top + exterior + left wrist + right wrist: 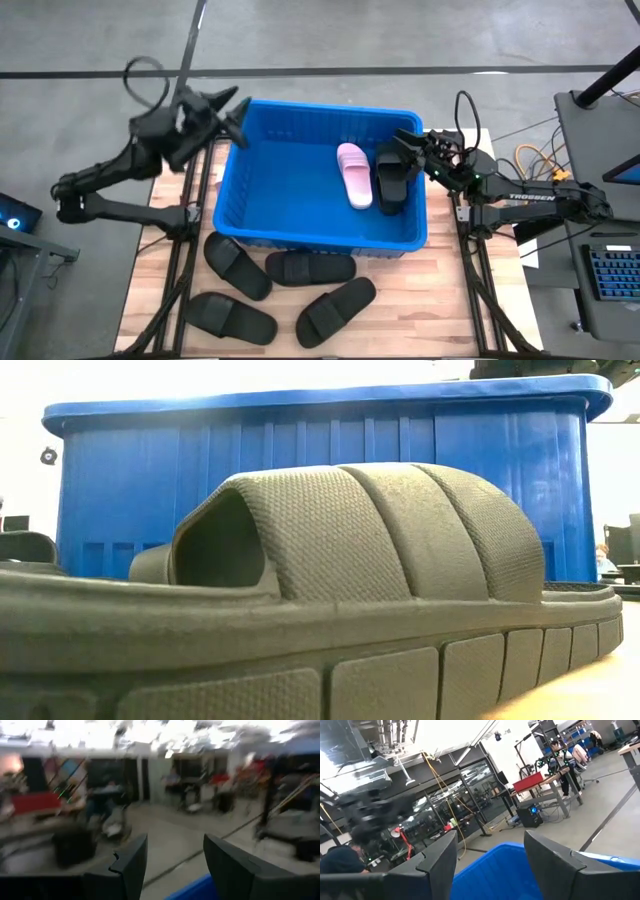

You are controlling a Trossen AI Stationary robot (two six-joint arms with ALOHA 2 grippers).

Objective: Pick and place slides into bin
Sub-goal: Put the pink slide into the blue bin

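Nearest, four matte black foam slide sandals [280, 290] lie on the pale wooden table [420, 300] in front of the bin, one [330, 610] so close to the low camera that it fills that view. Behind them stands the large bright blue ribbed plastic bin [232, 190]. Inside it, toward its right end, a light pink foam slide [354, 175] lies beside another black slide [390, 182], the two just apart. The right gripper [408, 148] hovers over the bin's right rim above that black slide, jaws spread wide and holding nothing. The left gripper [236, 112] hangs over the bin's far left corner, jaws partly parted and empty. Beyond the table, grey floor, and in the right wrist view, a workshop with a red bench [536, 784] and a person [566, 762] standing by it.
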